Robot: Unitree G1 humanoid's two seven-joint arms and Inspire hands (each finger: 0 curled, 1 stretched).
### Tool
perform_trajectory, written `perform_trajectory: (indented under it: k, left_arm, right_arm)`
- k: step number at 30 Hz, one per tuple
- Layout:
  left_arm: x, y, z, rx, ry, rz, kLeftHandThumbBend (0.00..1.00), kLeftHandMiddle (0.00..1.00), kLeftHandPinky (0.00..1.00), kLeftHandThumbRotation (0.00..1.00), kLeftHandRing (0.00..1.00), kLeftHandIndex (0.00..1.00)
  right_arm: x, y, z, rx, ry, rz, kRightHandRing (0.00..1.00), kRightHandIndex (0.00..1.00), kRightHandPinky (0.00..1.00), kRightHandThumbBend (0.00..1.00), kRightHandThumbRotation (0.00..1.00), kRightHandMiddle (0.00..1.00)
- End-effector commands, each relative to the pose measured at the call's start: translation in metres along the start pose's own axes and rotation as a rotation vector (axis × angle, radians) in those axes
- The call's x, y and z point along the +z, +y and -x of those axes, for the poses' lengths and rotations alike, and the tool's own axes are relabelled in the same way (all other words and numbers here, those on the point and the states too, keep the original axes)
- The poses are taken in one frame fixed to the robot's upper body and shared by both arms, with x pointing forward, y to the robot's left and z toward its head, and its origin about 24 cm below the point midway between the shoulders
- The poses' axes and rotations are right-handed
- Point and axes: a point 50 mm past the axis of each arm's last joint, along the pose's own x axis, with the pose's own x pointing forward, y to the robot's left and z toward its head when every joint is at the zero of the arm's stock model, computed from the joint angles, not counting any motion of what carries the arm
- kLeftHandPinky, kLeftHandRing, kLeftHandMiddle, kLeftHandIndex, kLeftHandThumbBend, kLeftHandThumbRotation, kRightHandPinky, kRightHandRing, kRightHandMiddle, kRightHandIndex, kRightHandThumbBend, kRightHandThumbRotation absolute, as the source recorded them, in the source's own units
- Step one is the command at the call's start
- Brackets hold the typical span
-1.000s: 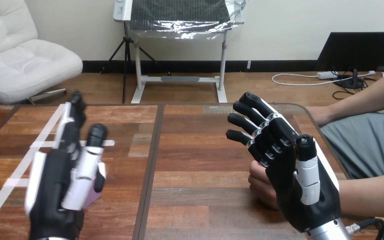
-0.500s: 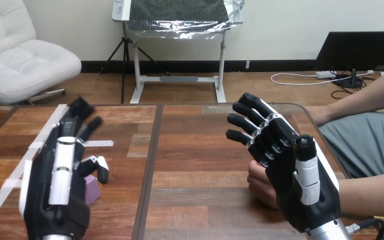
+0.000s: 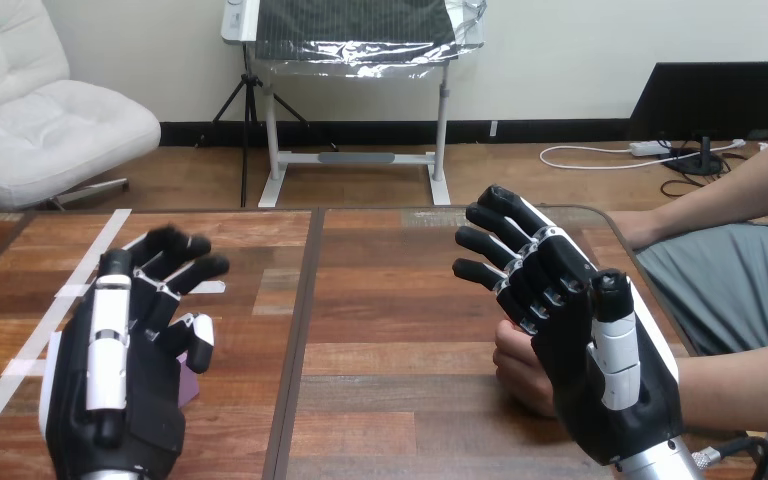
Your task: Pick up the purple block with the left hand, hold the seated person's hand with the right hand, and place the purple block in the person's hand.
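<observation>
**Nothing grasped yet; both steps still ahead**

The left hand (image 3: pixel 110 395) hovers over the near left of the counter (image 3: pixel 400 300), fingers spread and loose, holding nothing. The purple block (image 3: pixel 189 387) lies on the counter under it. The right hand (image 3: pixel 585 370) stands open at the near right, just beside the person's hand (image 3: pixel 518 368), with no finger curled round it. By my reading, pickup, hold and handover all remain.

Most of the block is covered by the left hand. Whether the right hand touches the person's hand cannot be told.

Left robot hand (image 3: pixel 110 400) hovers spread over purple block (image 3: pixel 188 386), right robot hand (image 3: pixel 605 385) straight-fingered beside person's hand (image 3: pixel 518 368).
</observation>
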Motion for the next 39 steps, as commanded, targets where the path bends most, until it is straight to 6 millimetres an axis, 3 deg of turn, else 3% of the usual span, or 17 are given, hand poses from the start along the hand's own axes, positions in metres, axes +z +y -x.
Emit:
perform_trajectory:
  k: [1, 9, 16, 25, 29, 31, 37, 38, 39]
  left_arm:
    - [0.0071, -0.0154, -0.0091, 0.004, -0.102, 0.110, 0.00, 0.04, 0.00, 0.55, 0.00, 0.10]
    - [0.0072, -0.0150, -0.0098, 0.002, -0.110, 0.140, 0.00, 0.04, 0.00, 0.42, 0.00, 0.08]
    - [0.0061, -0.0149, -0.0094, -0.004, -0.077, 0.268, 0.00, 0.05, 0.00, 0.32, 0.00, 0.10]
    - [0.0073, -0.0146, -0.0091, -0.009, -0.037, 0.357, 0.00, 0.20, 0.01, 0.30, 0.09, 0.23]
    - [0.0085, -0.0153, -0.0090, 0.003, -0.027, 0.387, 0.00, 0.33, 0.05, 0.33, 0.21, 0.35]
    - [0.0090, -0.0154, -0.0090, 0.000, -0.022, 0.405, 0.01, 0.41, 0.07, 0.40, 0.30, 0.42]
    - [0.0103, -0.0147, -0.0093, -0.010, -0.017, 0.447, 0.17, 0.62, 0.02, 0.59, 0.56, 0.61]
    - [0.0105, -0.0145, -0.0094, -0.011, -0.016, 0.451, 0.23, 0.71, 0.01, 0.64, 0.68, 0.68]
    - [0.0108, -0.0143, -0.0096, -0.012, -0.016, 0.454, 0.25, 0.74, 0.01, 0.66, 0.73, 0.71]
  right_arm:
    - [0.0152, -0.0001, -0.0128, 0.021, -0.083, 0.033, 0.88, 0.88, 0.83, 0.87, 0.88, 0.89]
    - [0.0149, 0.0000, -0.0129, 0.021, -0.080, 0.029, 0.88, 0.87, 0.83, 0.87, 0.88, 0.89]
    - [0.0145, 0.0002, -0.0133, 0.026, -0.083, 0.022, 0.88, 0.87, 0.83, 0.87, 0.88, 0.89]
    - [0.0145, 0.0004, -0.0136, 0.022, -0.085, 0.025, 0.87, 0.87, 0.83, 0.87, 0.87, 0.89]
    - [0.0145, 0.0003, -0.0135, 0.022, -0.085, 0.025, 0.88, 0.87, 0.82, 0.87, 0.87, 0.89]
    - [0.0146, 0.0002, -0.0135, 0.021, -0.085, 0.026, 0.88, 0.87, 0.82, 0.87, 0.87, 0.89]
    - [0.0153, 0.0002, -0.0137, 0.022, -0.086, 0.026, 0.88, 0.87, 0.83, 0.87, 0.87, 0.89]
    - [0.0155, 0.0002, -0.0138, 0.023, -0.087, 0.024, 0.88, 0.87, 0.83, 0.87, 0.87, 0.89]
    - [0.0157, 0.0002, -0.0141, 0.023, -0.087, 0.024, 0.88, 0.87, 0.83, 0.87, 0.87, 0.89]
